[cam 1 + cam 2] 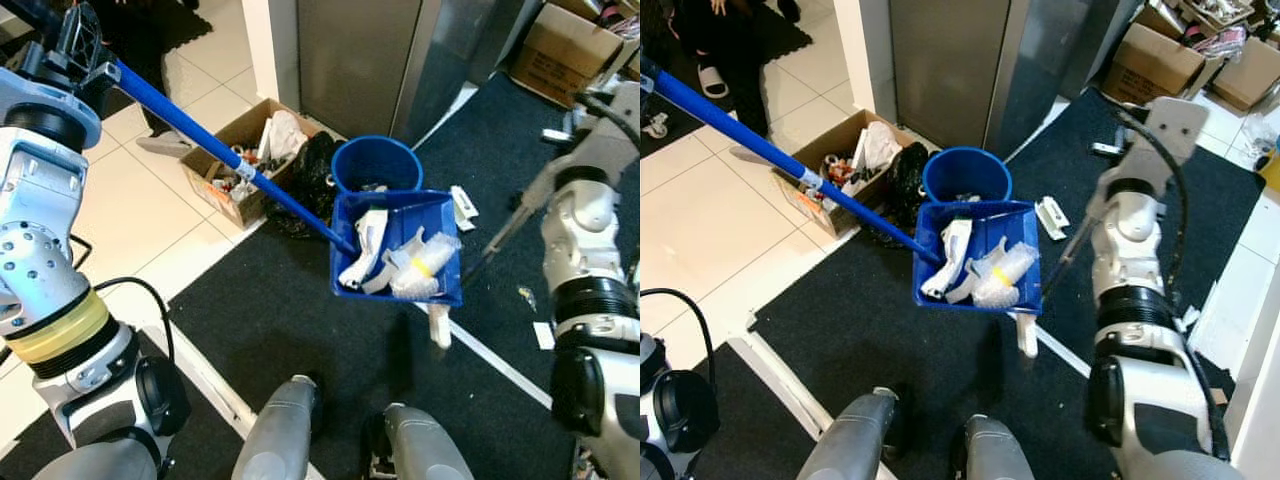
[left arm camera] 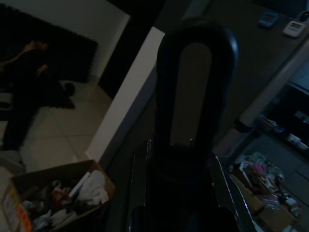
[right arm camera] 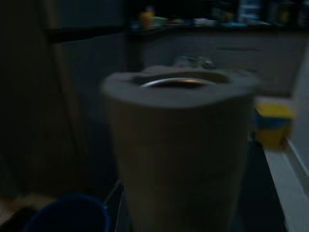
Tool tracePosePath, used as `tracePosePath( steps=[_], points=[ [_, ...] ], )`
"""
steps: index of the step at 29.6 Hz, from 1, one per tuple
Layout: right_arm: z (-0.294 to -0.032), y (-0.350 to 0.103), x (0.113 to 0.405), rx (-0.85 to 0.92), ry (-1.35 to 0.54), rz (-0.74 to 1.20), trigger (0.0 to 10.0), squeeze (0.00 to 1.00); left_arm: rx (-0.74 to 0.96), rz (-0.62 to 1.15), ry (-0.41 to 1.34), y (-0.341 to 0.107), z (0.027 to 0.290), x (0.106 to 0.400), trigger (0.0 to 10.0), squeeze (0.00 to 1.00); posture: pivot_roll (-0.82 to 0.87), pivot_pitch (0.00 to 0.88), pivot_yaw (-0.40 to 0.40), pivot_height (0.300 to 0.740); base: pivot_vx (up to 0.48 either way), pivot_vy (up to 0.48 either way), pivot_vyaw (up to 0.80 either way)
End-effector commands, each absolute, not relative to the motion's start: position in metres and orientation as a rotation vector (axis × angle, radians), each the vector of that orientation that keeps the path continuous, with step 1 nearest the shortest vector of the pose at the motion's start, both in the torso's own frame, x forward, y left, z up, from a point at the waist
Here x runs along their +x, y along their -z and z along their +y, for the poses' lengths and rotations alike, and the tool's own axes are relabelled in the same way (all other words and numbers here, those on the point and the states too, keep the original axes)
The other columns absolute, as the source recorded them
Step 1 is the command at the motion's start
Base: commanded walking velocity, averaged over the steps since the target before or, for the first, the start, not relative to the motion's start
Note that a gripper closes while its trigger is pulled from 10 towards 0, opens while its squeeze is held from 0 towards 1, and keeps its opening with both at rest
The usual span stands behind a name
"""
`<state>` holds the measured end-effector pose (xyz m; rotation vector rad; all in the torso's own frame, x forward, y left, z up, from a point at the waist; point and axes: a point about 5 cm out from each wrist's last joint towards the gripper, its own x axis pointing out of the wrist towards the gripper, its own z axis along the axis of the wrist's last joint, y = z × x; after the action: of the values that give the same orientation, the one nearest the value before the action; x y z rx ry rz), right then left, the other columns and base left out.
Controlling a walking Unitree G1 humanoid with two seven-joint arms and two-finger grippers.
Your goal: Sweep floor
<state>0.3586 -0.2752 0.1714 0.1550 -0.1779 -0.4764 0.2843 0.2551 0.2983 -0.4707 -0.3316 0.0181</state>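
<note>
My left pincer (image 1: 75,45) grips the stiff handle (image 1: 190,135); loaded dustpan (image 1: 400,250) far downslope feels tip-heavy; right pincer grips another handle.

- A lived-in home, in or beside its kitchen: a tall steel fridge (image 1: 400,60) stands against a white wall corner.
- Cream floor tiles (image 1: 140,215) meet dark mats (image 1: 300,320).
- Open cardboard boxes (image 1: 825,165) of household odds and ends sit on the floor, more at the far side (image 1: 1160,50).
- A slippered foot rests on the tiles.
- A blue bin (image 1: 375,165) stands by the fridge.
</note>
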Motion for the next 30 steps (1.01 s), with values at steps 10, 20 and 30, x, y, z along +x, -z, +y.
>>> tracePosePath(
  steps=[10, 20, 30],
  points=[
    [-0.309, -0.178, 0.353, 0.285, 0.699, -0.200, 10.0, 0.00, -0.401, -0.347, -0.083, -0.297, 0.270, 0.276, 10.0, 0.00, 0.08, 0.051, -0.016, 0.740, 0.000, 0.000, 0.00],
    [-0.301, -0.176, 0.355, 0.161, 0.667, -0.199, 10.0, 0.00, -0.372, -0.322, -0.119, -0.289, 0.267, 0.276, 10.0, 0.00, 0.09, 0.056, -0.024, 0.740, 0.000, 0.000, 0.00],
    [-0.292, -0.176, 0.359, 0.160, 0.634, -0.207, 10.0, 0.00, -0.330, -0.329, -0.137, -0.290, 0.267, 0.277, 10.0, 0.00, 0.09, 0.055, -0.026, 0.740, 0.108, 0.000, 0.00]
  ],
)
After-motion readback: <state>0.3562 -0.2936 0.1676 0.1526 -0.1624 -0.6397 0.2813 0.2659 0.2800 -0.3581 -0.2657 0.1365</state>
